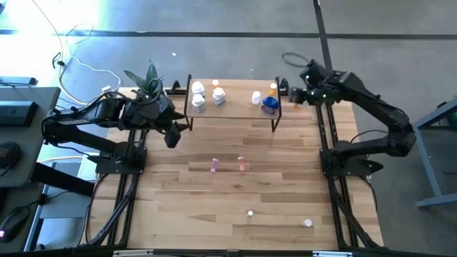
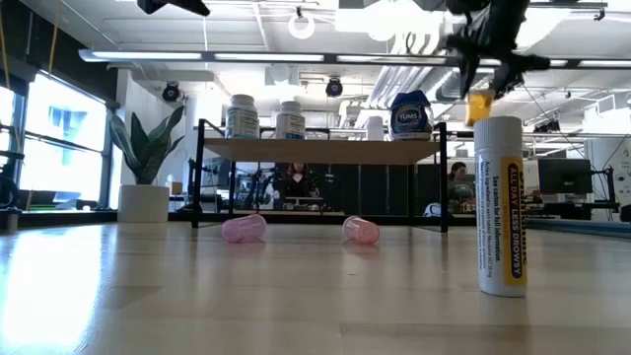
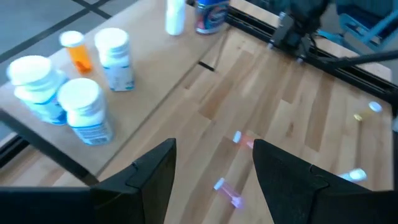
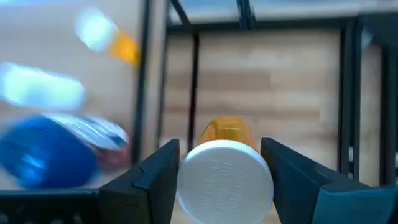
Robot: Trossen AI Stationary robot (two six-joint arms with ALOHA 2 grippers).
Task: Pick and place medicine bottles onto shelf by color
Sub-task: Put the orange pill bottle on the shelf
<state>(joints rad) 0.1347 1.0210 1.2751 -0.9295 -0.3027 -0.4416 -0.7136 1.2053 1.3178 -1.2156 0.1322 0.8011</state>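
An orange vial with a white cap (image 4: 225, 171) is gripped between the fingers of the right hand (image 1: 295, 93), which is held just off the right end of the shelf (image 1: 232, 116), near the desk's far right corner. On the shelf, 3 white bottles (image 1: 198, 104) and a small orange vial (image 3: 74, 48) are grouped at the left end, while a slim white bottle (image 1: 255, 98), a blue bottle (image 1: 269, 106) and another orange vial (image 1: 273, 88) are gathered at the right end. 2 pink vials (image 1: 214, 166) are seen lying on the desk (image 1: 235, 200) near its middle, in front of the shelf. 2 white bottles (image 1: 250, 213) are placed toward the desk's near edge, one close to the near right corner. The left hand (image 1: 171, 134) is held open and empty above the desk by the shelf's left end, beside a potted plant (image 1: 146, 80).
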